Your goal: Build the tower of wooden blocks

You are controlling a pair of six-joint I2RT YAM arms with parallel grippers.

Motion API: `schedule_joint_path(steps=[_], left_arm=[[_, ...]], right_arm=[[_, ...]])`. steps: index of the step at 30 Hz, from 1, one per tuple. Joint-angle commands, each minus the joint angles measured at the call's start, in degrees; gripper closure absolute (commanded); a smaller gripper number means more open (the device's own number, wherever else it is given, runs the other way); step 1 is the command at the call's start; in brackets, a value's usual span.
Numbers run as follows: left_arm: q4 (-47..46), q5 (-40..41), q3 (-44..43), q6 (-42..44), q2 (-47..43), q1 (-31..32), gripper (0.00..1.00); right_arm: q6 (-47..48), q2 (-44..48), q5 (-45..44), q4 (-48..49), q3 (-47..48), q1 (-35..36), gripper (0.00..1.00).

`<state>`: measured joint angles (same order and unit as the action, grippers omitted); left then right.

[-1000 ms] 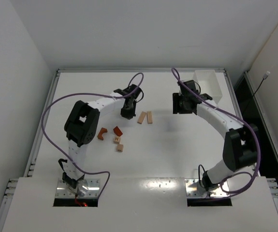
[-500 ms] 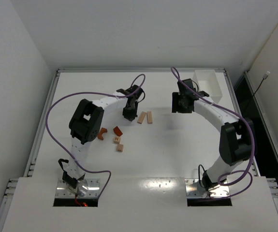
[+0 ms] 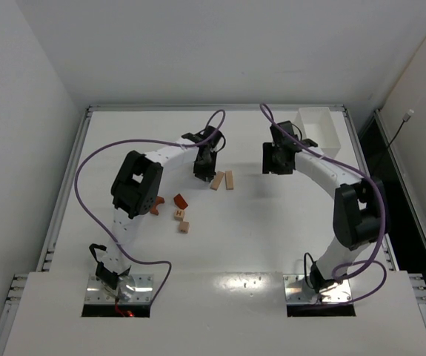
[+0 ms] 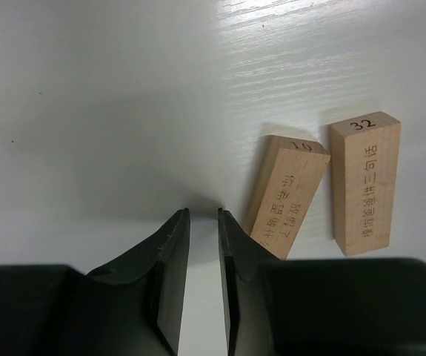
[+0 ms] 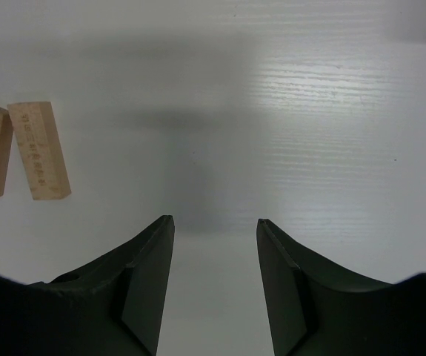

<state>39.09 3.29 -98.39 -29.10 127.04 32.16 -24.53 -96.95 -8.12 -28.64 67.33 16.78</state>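
No wood block tower is in view; the wood blocks lie singly on the white table. Two pale tan planks (image 3: pixel 217 180) (image 3: pixel 230 179) lie side by side mid-table. My left gripper (image 3: pixel 204 167) is down at the table just left of them. Its jaws are only a narrow slit apart, with bare table between them (image 4: pixel 204 215). The nearer plank (image 4: pixel 285 196) lies right beside its right finger, and the other plank (image 4: pixel 365 182) is further right. A reddish-brown wedge (image 3: pixel 180 200), an arch (image 3: pixel 155 207) and two tan cubes (image 3: pixel 178 214) (image 3: pixel 184 227) lie nearer the left arm. My right gripper (image 3: pixel 275 165) (image 5: pixel 215 221) is open and empty, right of the planks (image 5: pixel 38 150).
A white rectangular bin (image 3: pixel 318 132) stands at the back right, just behind the right arm. Purple cables loop over both arms. Raised table rims run along the left, right and far edges.
The left gripper has slid right, closer to the planks, and its jaws have parted slightly. The right arm has shifted a little to the left.
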Motion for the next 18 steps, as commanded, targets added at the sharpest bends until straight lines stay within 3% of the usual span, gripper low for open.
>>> schedule_joint_path(steps=[1, 18], left_arm=[[0.3, -2.2, -0.4, -0.3, 2.2, 0.3, 0.80], [0.8, -3.4, 0.7, -0.8, 1.6, 1.9, 0.75]], right_arm=[[-1.1, -0.3, 0.6, 1.2, 3.2, 0.5, 0.54], [-1.1, -0.9, 0.6, 1.7, 3.8, 0.5, 0.54]])
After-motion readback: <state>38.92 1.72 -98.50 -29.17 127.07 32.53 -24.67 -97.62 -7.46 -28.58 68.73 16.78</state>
